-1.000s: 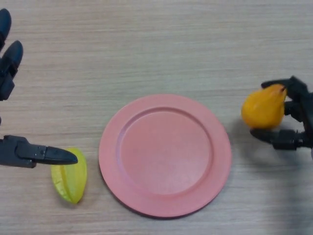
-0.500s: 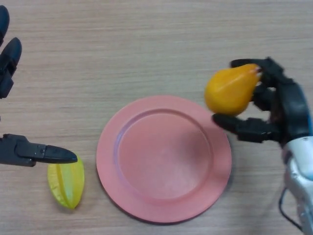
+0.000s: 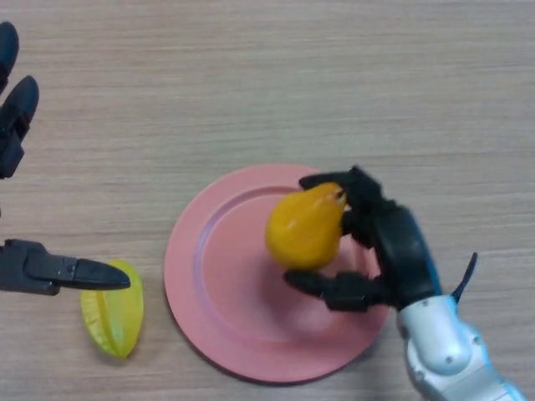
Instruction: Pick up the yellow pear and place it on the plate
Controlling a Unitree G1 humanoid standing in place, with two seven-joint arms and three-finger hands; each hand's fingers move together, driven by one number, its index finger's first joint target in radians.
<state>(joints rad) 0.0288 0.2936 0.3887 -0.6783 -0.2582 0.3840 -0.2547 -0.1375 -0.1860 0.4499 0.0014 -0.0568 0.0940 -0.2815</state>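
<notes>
Holding yellow pear (image 3: 304,227) over pink plate (image 3: 219,334), right hand (image 3: 386,251) clamped around it for release; left hand (image 3: 25,192) spread, idle.

left hand (image 3: 33,271): palm cut off by the picture's left edge
star fruit (image 3: 113,311): top hidden under that hand's thumb
plate (image 3: 209,276): right part covered by right hand (image 3: 393,259) and pear (image 3: 305,227)

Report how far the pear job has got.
Done: the yellow pear is picked up, gripped by the right robot hand. In hand: it sits over the pink plate, not visibly released. Left: let go and withdraw. The left robot hand idles open above the starfruit.
</notes>
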